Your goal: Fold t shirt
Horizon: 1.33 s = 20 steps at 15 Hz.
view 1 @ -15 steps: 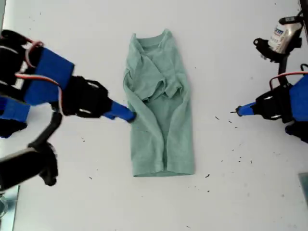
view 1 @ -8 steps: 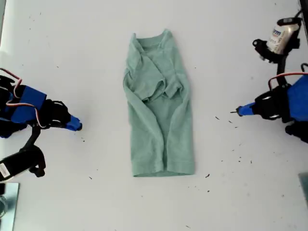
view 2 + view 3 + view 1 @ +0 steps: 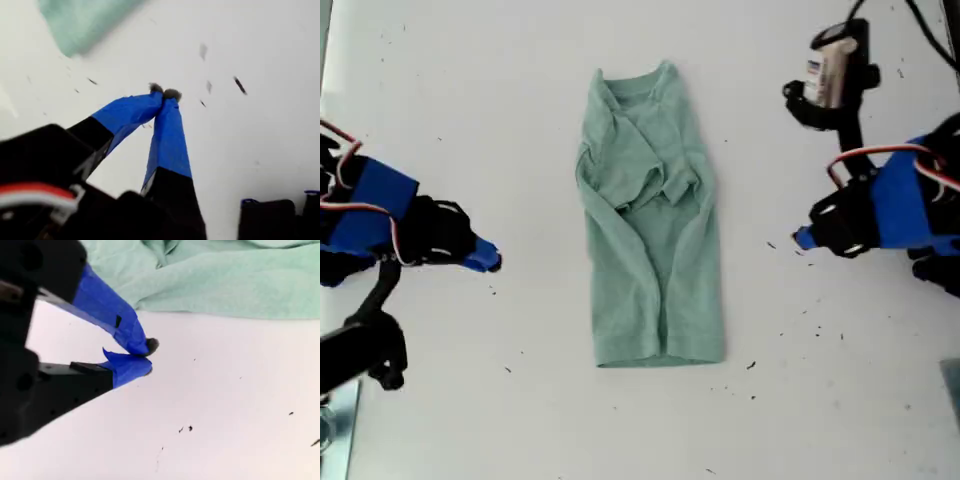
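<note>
Facing off across small sage-green cotton t shirt (image 3: 655, 250) | long axis crosswise to both fingertips, lying flat between them | my first gripper (image 3: 800, 240) and my second gripper (image 3: 492, 262): tips pressed together, empty, about equally near, neither touching cloth

my second hand (image 3: 145, 356), tips together, sits near the t shirt (image 3: 225, 280).
</note>
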Tool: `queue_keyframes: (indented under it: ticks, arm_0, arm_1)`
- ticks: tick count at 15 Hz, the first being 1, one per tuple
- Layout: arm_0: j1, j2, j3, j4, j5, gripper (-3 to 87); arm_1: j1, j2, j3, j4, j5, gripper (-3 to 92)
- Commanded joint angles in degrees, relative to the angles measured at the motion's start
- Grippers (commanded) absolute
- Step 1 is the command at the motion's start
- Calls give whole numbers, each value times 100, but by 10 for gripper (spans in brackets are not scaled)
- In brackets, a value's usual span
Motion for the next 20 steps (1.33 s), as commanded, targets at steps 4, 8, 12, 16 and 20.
queue_keyframes:
  ticks: [4,8,12,16,20]
  arm_0:
    - [747,-4351,-5555,984,1090,342]
    - [589,-5238,-5862,765,1178,349]
    - [167,-6390,-5950,316,1301,352]
    - [88,-7673,-6478,141,1336,260]
    - [580,-7893,-6627,246,1345,-1]
  arm_1:
    - [-686,-3771,-4922,1151,141,295]
    - [-967,-4351,-4966,1125,615,331]
    - [-1072,-5379,-4931,686,993,333]
    - [-1274,-6724,-4482,-519,1459,285]
    - [-1705,-7532,-4816,-896,2039,-6]
